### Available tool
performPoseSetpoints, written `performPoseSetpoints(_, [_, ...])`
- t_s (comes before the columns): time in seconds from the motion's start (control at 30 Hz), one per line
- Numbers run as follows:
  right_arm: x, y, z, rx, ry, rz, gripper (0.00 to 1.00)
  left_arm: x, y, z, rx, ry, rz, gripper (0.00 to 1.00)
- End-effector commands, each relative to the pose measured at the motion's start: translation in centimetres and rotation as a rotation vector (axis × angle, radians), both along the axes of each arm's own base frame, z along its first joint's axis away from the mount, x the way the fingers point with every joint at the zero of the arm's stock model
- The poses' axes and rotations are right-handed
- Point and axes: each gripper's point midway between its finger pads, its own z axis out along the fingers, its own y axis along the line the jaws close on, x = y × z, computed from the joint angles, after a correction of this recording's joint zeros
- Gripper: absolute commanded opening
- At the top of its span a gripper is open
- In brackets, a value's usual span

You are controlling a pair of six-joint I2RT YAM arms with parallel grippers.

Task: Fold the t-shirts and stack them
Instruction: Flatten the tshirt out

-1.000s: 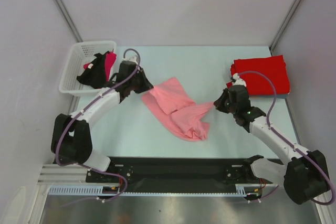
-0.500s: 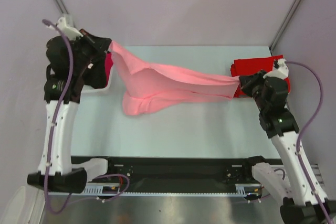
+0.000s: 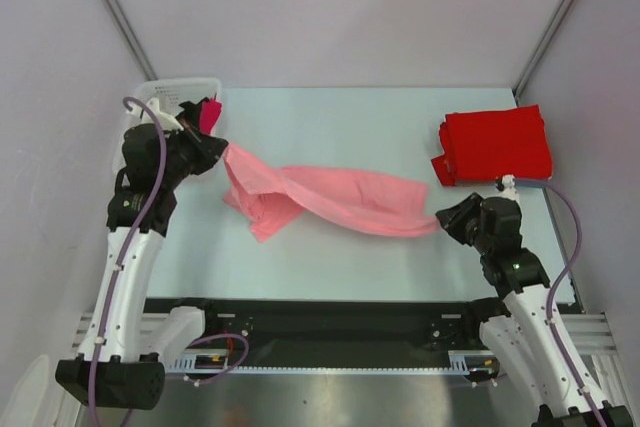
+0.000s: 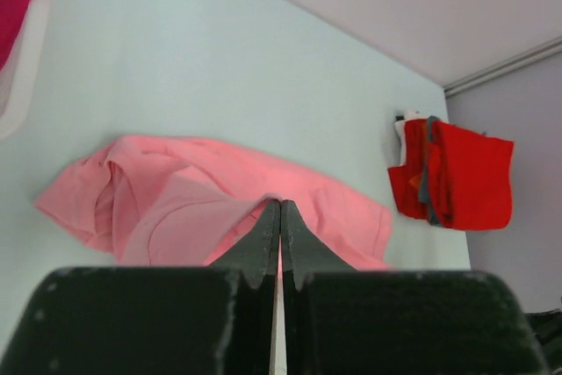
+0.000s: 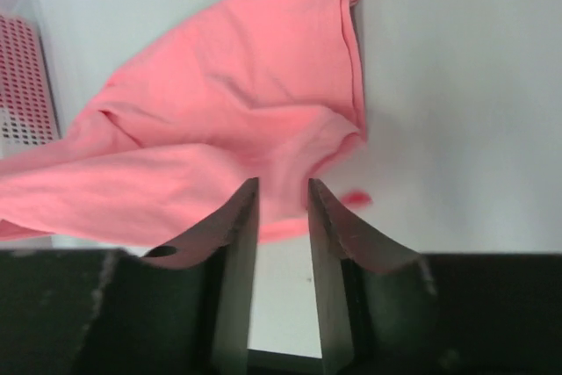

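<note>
One basket (image 3: 190,83), red shirt (image 3: 210,113) inside

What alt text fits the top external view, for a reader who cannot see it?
A pink t-shirt lies stretched across a table, its left end pinched in the left claw, its right end by the slightly open right claw. Folded red t-shirts sit far right; a white basket far left.

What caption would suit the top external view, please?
Left hand grips one end of the pink t-shirt; folded red t-shirts lie at far right.
</note>
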Motion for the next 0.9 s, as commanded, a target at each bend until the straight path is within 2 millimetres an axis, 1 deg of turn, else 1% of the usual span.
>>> performPoseSetpoints(0.0, [0.7, 1.8, 1.3, 0.072, -0.018, 0.069, 0.37, 0.5, 0.4, -0.1, 0.013, -0.027, 0.009, 0.00])
performPoseSetpoints(0.07, [0.8, 2.2, -0.1, 0.062, 0.041, 0.085, 0.43, 0.8, 0.4, -0.8, 0.018, -0.014, 0.009, 0.00])
performPoseSetpoints(0.1, [0.7, 2.3, -0.7, 0.057, 0.067, 0.085, 0.44, 1.0, 0.5, -1.0, 0.019, -0.011, 0.012, 0.00])
performPoseSetpoints(0.17, [0.1, 2.4, -3.2, 0.033, 0.161, 0.073, 0.45, 1.1, 0.5, -1.8, 0.019, 0.004, 0.012, 0.00])
performPoseSetpoints(0.2, [0.1, 1.5, -4.1, -0.006, 0.191, 0.014, 0.45, 1.3, 0.5, -2.0, 0.016, 0.000, 0.013, 0.00])
performPoseSetpoints(0.23, [-0.5, 2.2, -4.9, -0.015, 0.220, 0.023, 0.45, 1.3, 0.4, -2.3, 0.012, 0.003, 0.013, 0.00])
performPoseSetpoints(0.27, [-0.8, 2.1, -5.8, -0.038, 0.255, 0.012, 0.44, 1.3, 0.4, -3.4, 0.006, 0.023, 0.013, 0.00])
performPoseSetpoints(0.3, [-0.9, 1.9, -6.2, -0.064, 0.263, -0.010, 0.43, 1.4, 0.2, -3.5, 0.000, 0.013, 0.008, 0.00])
performPoseSetpoints(0.33, [-1.4, 2.8, -6.5, -0.068, 0.277, 0.006, 0.42, 1.4, 0.2, -3.7, -0.005, 0.013, 0.008, 0.00])
performPoseSetpoints(0.37, [-1.7, 3.3, -6.7, -0.076, 0.288, 0.024, 0.41, 1.4, 0.2, -4.4, -0.012, 0.027, 0.009, 0.00])
performPoseSetpoints(0.43, [-2.3, 3.9, -7.3, -0.109, 0.315, 0.029, 0.40, 1.5, 0.2, -4.6, -0.014, 0.025, 0.014, 0.00])
performPoseSetpoints(0.47, [-3.1, 5.1, -7.2, -0.114, 0.329, 0.062, 0.40, 1.5, 0.2, -4.6, -0.016, 0.027, 0.015, 0.00])
performPoseSetpoints(0.53, [-3.7, 5.1, -7.7, -0.156, 0.355, 0.039, 0.39, 1.4, 0.2, -4.4, -0.020, 0.019, 0.016, 0.00])
performPoseSetpoints(0.57, [-5.0, 5.2, -8.2, -0.167, 0.402, 0.019, 0.38, 1.3, 0.1, -4.6, -0.031, 0.023, 0.016, 0.00])
performPoseSetpoints(0.6, [-5.2, 4.8, -8.2, -0.184, 0.412, -0.021, 0.38, 1.4, 0.0, -4.4, -0.040, 0.007, 0.012, 0.00])
performPoseSetpoints(0.63, [-5.8, 4.6, -8.9, -0.207, 0.448, -0.035, 0.38, 1.3, -0.1, -4.3, -0.052, -0.004, 0.009, 0.00])
performPoseSetpoints(0.67, [-6.9, 4.8, -9.3, -0.216, 0.484, -0.038, 0.37, 1.1, -0.5, -4.6, -0.072, -0.007, -0.003, 0.00])
performPoseSetpoints(0.7, [-7.3, 4.8, -9.7, -0.223, 0.502, -0.044, 0.37, 1.2, -0.6, -4.4, -0.080, -0.026, -0.009, 0.00])
performPoseSetpoints(0.73, [-7.7, 4.9, -10.3, -0.234, 0.521, -0.039, 0.37, 1.1, -0.7, -4.6, -0.088, -0.026, -0.010, 0.00])
performPoseSetpoints(0.8, [-8.5, 6.0, -10.9, -0.214, 0.531, -0.019, 0.36, 1.1, -0.7, -4.6, -0.086, -0.030, -0.012, 0.00])
performPoseSetpoints(0.87, [-8.8, 6.6, -11.6, -0.202, 0.533, -0.014, 0.37, 1.1, -0.7, -4.6, -0.079, -0.029, -0.017, 0.00])
